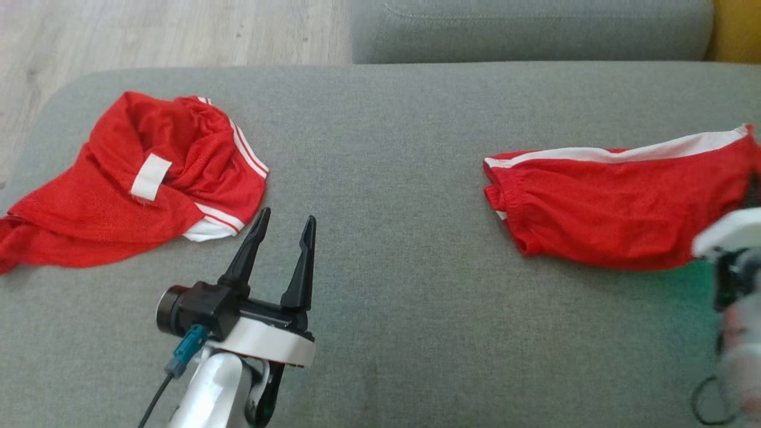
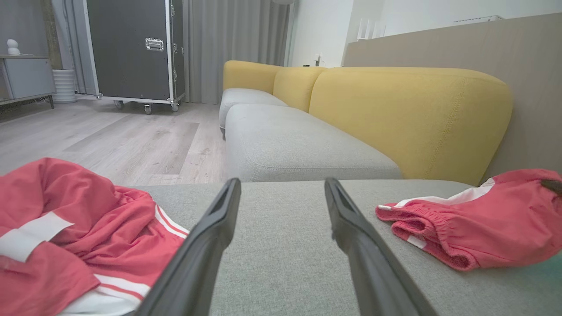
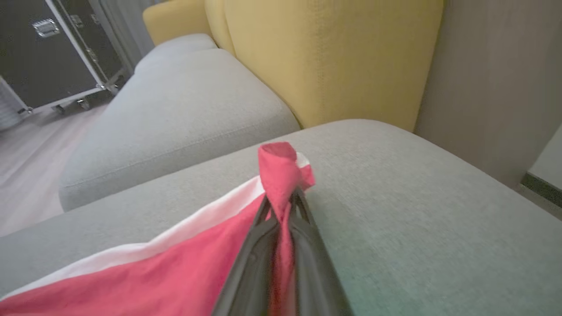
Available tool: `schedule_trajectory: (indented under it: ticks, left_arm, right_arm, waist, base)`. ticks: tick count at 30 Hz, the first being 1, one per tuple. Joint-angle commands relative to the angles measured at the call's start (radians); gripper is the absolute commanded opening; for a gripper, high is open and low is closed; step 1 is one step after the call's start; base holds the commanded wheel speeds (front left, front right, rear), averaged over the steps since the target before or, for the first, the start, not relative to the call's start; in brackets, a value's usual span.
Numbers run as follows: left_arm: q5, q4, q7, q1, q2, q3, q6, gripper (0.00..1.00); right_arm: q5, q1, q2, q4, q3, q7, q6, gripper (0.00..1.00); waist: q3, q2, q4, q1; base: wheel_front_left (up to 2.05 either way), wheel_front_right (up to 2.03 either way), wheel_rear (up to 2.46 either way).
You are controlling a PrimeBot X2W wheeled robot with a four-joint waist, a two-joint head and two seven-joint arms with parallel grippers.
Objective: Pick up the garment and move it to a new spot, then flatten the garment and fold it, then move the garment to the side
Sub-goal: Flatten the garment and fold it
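Pinching a bunched corner of the folded red garment [image 3: 131,281], the right gripper [image 3: 283,202] is clamped tight on the cloth, probably so it can fold that end over onto the rest of the piece on the grey cushion [image 1: 386,178]. The left gripper [image 1: 284,221] hovers with jaws spread wide and nothing between them, midway to a crumpled red heap [image 1: 137,178] at the cushion's left end. Both fabrics look thin, mesh-like and white-striped, and the cushion is coarsely woven.
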Motion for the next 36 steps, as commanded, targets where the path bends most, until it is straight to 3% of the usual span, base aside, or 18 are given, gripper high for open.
schedule_trajectory:
  ticks: [1, 6, 15, 16, 29, 36]
  left_arm:
    - [0.009, -0.028, -0.006, -0.013, 0.003, 0.035, -0.003, 1.00]
    - [0.010, -0.017, -0.006, -0.004, 0.003, 0.033, -0.003, 1.00]
    - [0.001, -0.014, -0.006, 0.006, 0.003, 0.028, 0.004, 1.00]
    - [-0.006, -0.014, -0.006, 0.006, 0.003, 0.027, 0.006, 1.00]
    - [-0.019, -0.008, -0.006, -0.009, 0.003, 0.004, 0.014, 1.00]
    - [-0.021, -0.003, -0.006, 0.002, 0.003, 0.007, 0.022, 1.00]
  right_arm:
    - [0.016, -0.027, 0.017, -0.039, 0.052, -0.014, -0.001, 0.00]
    - [0.105, -0.006, 0.075, -0.101, 0.212, -0.021, -0.001, 0.00]
    - [0.272, 0.057, 0.105, -0.182, 0.493, -0.024, -0.001, 0.00]
    - [0.306, 0.068, 0.106, -0.196, 0.562, -0.024, -0.001, 0.00]
    - [0.468, 0.078, 0.057, -0.192, 0.918, -0.019, -0.001, 0.00]
    - [0.547, 0.113, 0.019, -0.164, 1.120, 0.023, -0.001, 0.00]
  waist:
    - [-0.010, -0.0001, 0.001, 0.0000]
    - [-0.041, -0.0001, 0.005, 0.0000]
    - [-0.068, -0.0001, 0.030, 0.0000]
    - [-0.068, -0.0001, 0.038, 0.0000]
    - [-0.050, -0.0001, 0.090, 0.0000]
    - [-0.065, -0.0001, 0.085, 0.0000]
  base:
    - [0.00, 0.00, 0.00]
    - [0.00, 0.00, 0.00]
    - [0.00, 0.00, 0.00]
    - [0.00, 0.00, 0.00]
    - [0.00, 0.00, 0.00]
    - [0.00, 0.00, 0.00]
